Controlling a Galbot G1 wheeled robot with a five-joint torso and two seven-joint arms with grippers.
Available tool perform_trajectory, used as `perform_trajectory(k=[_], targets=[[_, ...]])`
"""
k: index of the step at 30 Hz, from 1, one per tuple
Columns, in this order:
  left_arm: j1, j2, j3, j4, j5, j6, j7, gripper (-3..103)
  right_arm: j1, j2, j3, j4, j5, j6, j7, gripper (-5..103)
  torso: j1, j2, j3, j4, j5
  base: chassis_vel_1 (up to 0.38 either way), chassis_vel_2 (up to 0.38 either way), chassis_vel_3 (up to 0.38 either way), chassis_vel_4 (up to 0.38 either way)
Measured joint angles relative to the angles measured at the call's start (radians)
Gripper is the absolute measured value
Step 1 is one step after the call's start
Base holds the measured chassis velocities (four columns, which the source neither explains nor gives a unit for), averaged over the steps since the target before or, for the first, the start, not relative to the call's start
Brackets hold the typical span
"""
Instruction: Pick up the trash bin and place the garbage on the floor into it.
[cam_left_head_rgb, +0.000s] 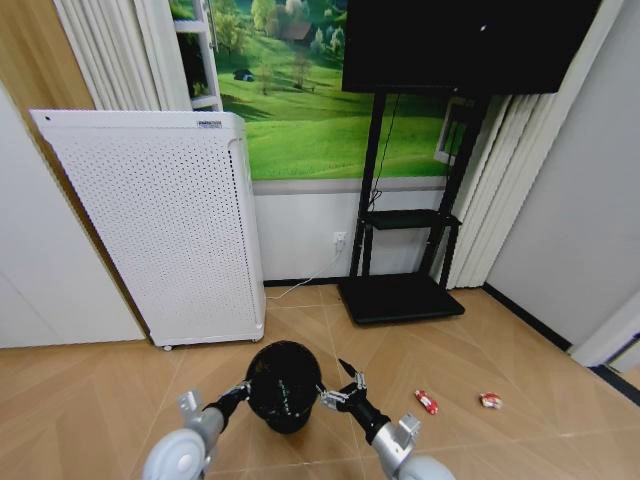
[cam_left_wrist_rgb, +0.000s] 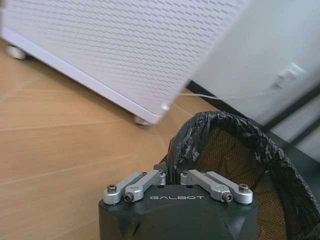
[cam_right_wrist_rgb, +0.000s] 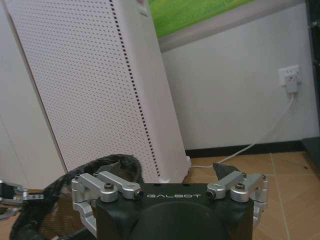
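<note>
The left gripper (cam_left_head_rgb: 243, 388) is clamped on the rim of the bin (cam_left_head_rgb: 284, 385) at 9 o'clock, while the right gripper (cam_left_head_rgb: 342, 388) hangs spread wide just beside the rim at 3 o'clock, holding nothing. Two red-and-white packets (cam_left_head_rgb: 427, 402) lie on the floor (cam_left_head_rgb: 520, 360) beyond it toward 3 o'clock. A white appliance (cam_left_head_rgb: 160, 230) stands behind at 11 o'clock.

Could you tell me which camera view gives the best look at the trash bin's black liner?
The left wrist view: the trash bin sits close, its crinkled liner and mesh inside clear. The head view shows the whole bin small on the floor; the right wrist view catches part of its rim.
</note>
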Motion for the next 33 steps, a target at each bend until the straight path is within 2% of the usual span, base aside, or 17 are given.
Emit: perform_trajectory(k=[2,3,4,5,7,11,13,24,28,30,33], targets=[[0.014,-0.005,-0.025,0.000,-0.001,-0.006,-0.007,7,-0.015,0.007,0.011,0.003,0.003,-0.005,0.004,100,0.000,0.000,0.000,0.0000,-0.0002,0.000,0.000,0.000,0.000],[0.032,-0.009,-0.059,0.001,-0.003,-0.013,-0.009,7,-0.031,0.017,0.023,0.003,0.003,-0.009,0.011,100,0.000,0.000,0.000,-0.0015,-0.0003,0.000,0.000,0.000,0.000],[0.032,-0.009,-0.059,0.001,-0.003,-0.013,-0.009,7,-0.031,0.017,0.023,0.003,0.003,-0.009,0.011,100,0.000,0.000,0.000,-0.0015,-0.0003,0.000,0.000,0.000,0.000],[0.052,-0.015,-0.089,0.005,-0.001,-0.023,-0.005,7,-0.032,0.020,0.027,0.001,0.004,-0.010,0.016,100,0.000,0.000,0.000,-0.0005,0.0000,0.000,0.000,0.000,0.000],[0.089,-0.035,-0.141,0.011,0.015,-0.056,0.006,7,-0.027,0.020,0.032,-0.010,0.004,-0.013,0.023,100,0.000,0.000,0.000,-0.0005,-0.0005,-0.065,-0.050,0.054,0.051],[0.104,-0.043,-0.166,0.011,0.015,-0.067,0.011,7,-0.024,0.014,0.034,-0.010,0.004,-0.014,0.025,100,0.000,0.000,0.000,-0.0002,0.0000,-0.089,-0.085,0.094,0.094],[0.122,-0.053,-0.208,0.010,0.000,-0.072,0.019,7,-0.017,-0.002,0.040,-0.016,0.005,-0.018,0.029,100,0.000,0.000,0.000,-0.0002,-0.0003,-0.120,-0.155,0.154,0.141],[0.123,-0.051,-0.218,0.005,-0.023,-0.074,0.021,7,0.010,-0.006,0.038,-0.059,0.009,-0.019,0.032,100,0.000,0.000,0.000,-0.0007,0.0000,-0.233,-0.233,0.226,0.235],[0.164,-0.023,-0.267,0.029,-0.029,-0.060,0.045,7,0.060,-0.005,0.032,-0.119,-0.002,-0.008,0.044,100,0.000,0.000,0.000,-0.0004,-0.0001,-0.311,-0.308,0.298,0.307],[0.172,-0.016,-0.296,0.043,-0.039,-0.047,0.057,7,0.081,0.000,0.030,-0.144,-0.006,-0.017,0.057,100,0.000,0.000,0.000,-0.0002,0.0000,-0.290,-0.289,0.288,0.299],[0.194,-0.016,-0.347,0.057,-0.083,-0.018,0.077,7,0.145,0.023,0.011,-0.260,-0.044,-0.082,0.129,100,0.000,0.000,0.000,-0.0007,0.0005,-0.214,-0.220,0.218,0.201]])
